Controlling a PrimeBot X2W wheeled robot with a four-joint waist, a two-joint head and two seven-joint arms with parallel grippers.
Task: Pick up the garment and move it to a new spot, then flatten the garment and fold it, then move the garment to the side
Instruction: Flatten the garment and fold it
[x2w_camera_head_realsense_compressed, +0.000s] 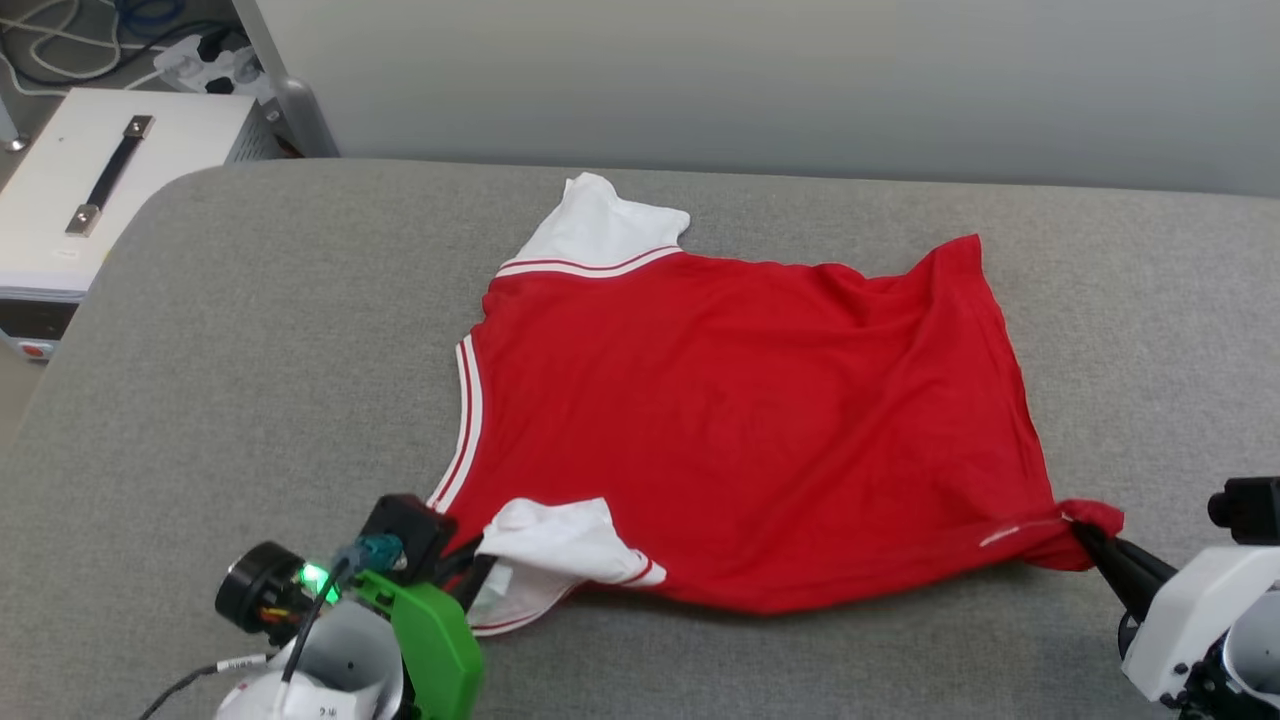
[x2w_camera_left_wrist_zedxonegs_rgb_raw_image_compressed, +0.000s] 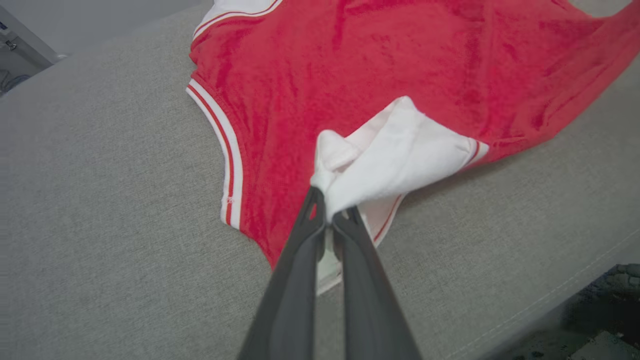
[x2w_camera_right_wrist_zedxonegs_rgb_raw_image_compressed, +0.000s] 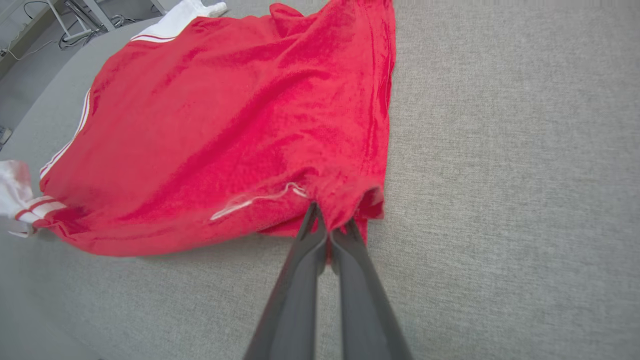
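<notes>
Red soft jersey garment (x2w_camera_head_realsense_compressed: 740, 400), white-sleeved: pinching shut its sleeve with left gripper (x2w_camera_left_wrist_zedxonegs_rgb_raw_image_compressed: 330, 212), hem corner with right gripper (x2w_camera_right_wrist_zedxonegs_rgb_raw_image_compressed: 330, 225); risking cloth slipping if tugging unevenly.

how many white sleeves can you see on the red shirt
2: the far sleeve lies flat; the near sleeve is pinched by the left gripper.

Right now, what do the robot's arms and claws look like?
Left claw and right claw: two long, dark grey, tapering fingers each. Left wrist: white, with green cover, green light, black cable. Right wrist: white, black camera.
</notes>
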